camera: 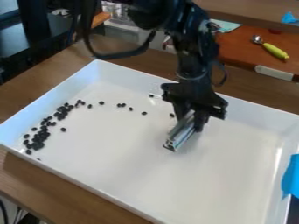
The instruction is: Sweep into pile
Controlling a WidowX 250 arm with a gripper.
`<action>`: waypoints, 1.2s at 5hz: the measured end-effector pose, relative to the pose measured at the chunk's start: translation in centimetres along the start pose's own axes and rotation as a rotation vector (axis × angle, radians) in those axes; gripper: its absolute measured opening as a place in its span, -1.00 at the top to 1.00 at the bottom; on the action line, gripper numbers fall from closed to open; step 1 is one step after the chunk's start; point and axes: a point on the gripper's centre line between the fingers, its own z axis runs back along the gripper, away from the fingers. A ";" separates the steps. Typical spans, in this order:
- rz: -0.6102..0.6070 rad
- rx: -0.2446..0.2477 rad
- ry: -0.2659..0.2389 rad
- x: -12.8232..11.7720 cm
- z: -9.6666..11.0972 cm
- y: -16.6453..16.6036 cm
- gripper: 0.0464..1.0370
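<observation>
Over the middle of the white tray (pixel 234 175), toward its back wall, hangs my gripper (pixel 191 119). It is shut on a silvery, flat-sided sweeping tool (pixel 182 133), which slants down to the left, its lower end at or just above the tray floor; contact cannot be told. Small dark beans (pixel 38 139) lie in an elongated cluster along the tray's left side. Several scattered beans (pixel 121 105) form a loose line from that cluster toward the gripper, and one bean (pixel 151 95) is near the back wall. Another bean (pixel 172 115) lies just left of the gripper.
Raised walls surround the tray on a brown wooden table (pixel 35 179). Blue tape (pixel 291 177) covers part of the right rim. Behind, a spoon with a yellow-green handle (pixel 276 51) lies on an orange-brown surface. A dark cable loops beside the arm.
</observation>
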 end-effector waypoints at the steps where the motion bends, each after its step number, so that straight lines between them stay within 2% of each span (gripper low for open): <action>1: 0.007 0.004 -0.010 0.2 0.0 0.1 0.33; 3: 0.026 0.025 -0.027 1.1 -0.8 1.6 0.33; 4: 0.010 0.043 -0.054 1.2 -0.9 2.2 0.33; 6: 0.042 0.059 -0.044 -0.1 -0.5 6.6 0.33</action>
